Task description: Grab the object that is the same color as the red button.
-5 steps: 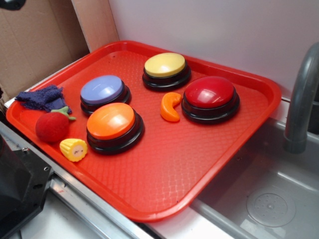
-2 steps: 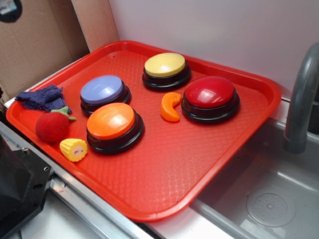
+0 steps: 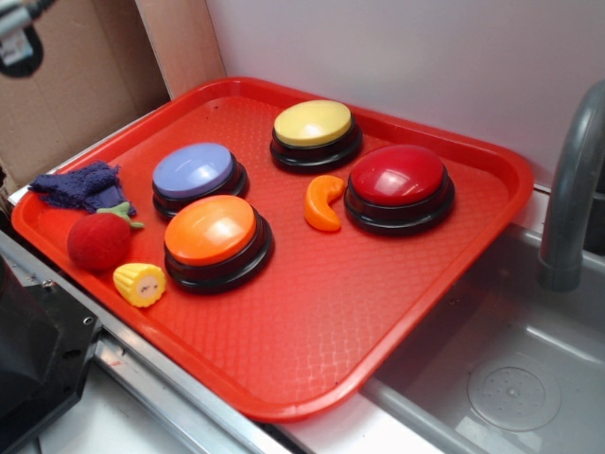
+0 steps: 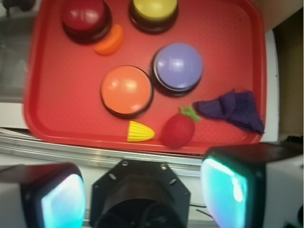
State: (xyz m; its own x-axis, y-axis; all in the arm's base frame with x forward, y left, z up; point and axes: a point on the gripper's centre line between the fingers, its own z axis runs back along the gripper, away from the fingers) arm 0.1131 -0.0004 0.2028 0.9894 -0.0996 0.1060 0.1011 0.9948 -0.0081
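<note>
In the exterior view, a bit of the gripper (image 3: 19, 38) showed at the top left corner, against cardboard (image 3: 66, 95), well apart from everything on the red tray (image 3: 312, 322). In the wrist view its 2 fingers (image 4: 232, 185) stood wide apart at the bottom of the picture, with nothing between them. At the tray's left end lay a purple cloth (image 3: 77, 184), and just in front of it sat the red fruit (image 3: 98, 239), its green leaves toward the cloth, near the tray's front rim. A yellow corn (image 3: 140, 283) lay just beside the fruit, close to the orange button (image 3: 213, 232). Behind the orange button stood a blue button (image 3: 195, 171), and farther back a yellow button (image 3: 313, 125). An orange crescent (image 3: 323, 202) lay between the orange button and the red button (image 3: 397, 177), touching or nearly touching the red button's black base. The red button stood well apart from the fruit. To the right of the tray were a grey sink (image 3: 501, 378) and a faucet (image 3: 572, 189).
</note>
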